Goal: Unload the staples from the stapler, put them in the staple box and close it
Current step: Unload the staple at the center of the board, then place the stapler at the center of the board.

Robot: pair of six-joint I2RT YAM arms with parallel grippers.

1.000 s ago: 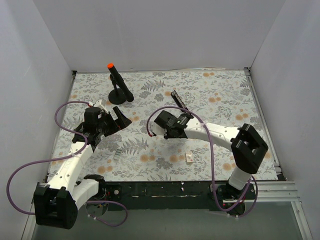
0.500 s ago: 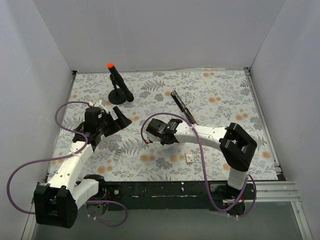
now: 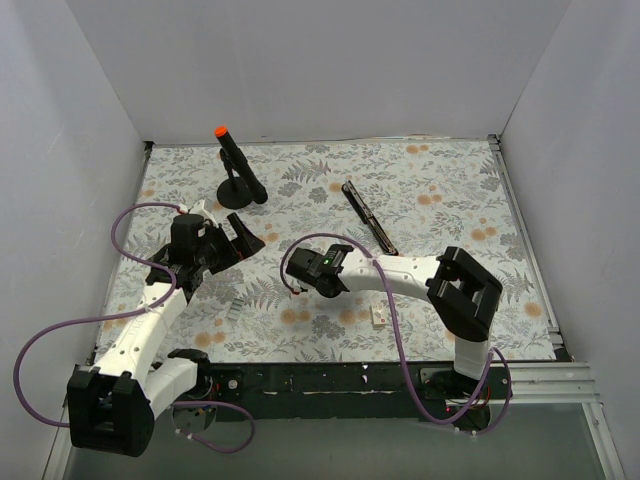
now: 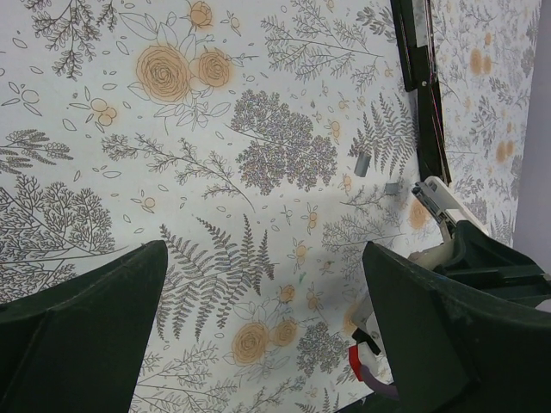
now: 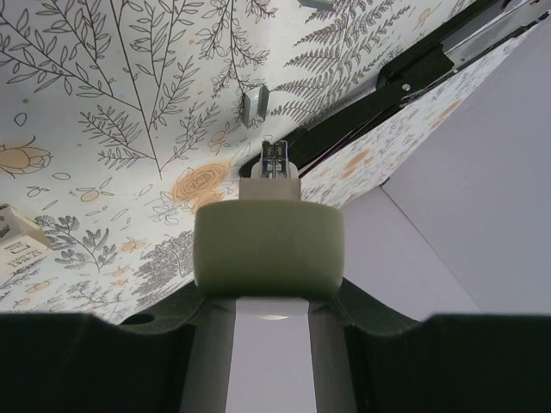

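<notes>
The table (image 3: 440,180) is covered by a flat, matte mat printed with leaves and orange flowers. The stapler (image 3: 368,216) lies on it, right of centre and opened out long: a slim black bar with a bright metal channel along its inside.

The left gripper (image 3: 245,235) hangs well to the stapler's left, its dark fingers (image 4: 103,318) spread as wide as they go and holding nothing. The right gripper (image 5: 272,194) sits just off the stapler's near left side, partly closed. It holds a pale, rounded tool with a short silver tip.

The step appears to be carrying that tool away from the stapler. It is best lowered almost to the mat before release, since a rounded tool may bounce or roll if dropped. It should also land clear of the stapler's open channel.

A black stand (image 3: 237,180) with an orange tip rises left of the stapler, and a small white box (image 3: 379,315) lies beyond its near end. Small grey staple pieces (image 5: 255,105) are scattered beside the stapler.
</notes>
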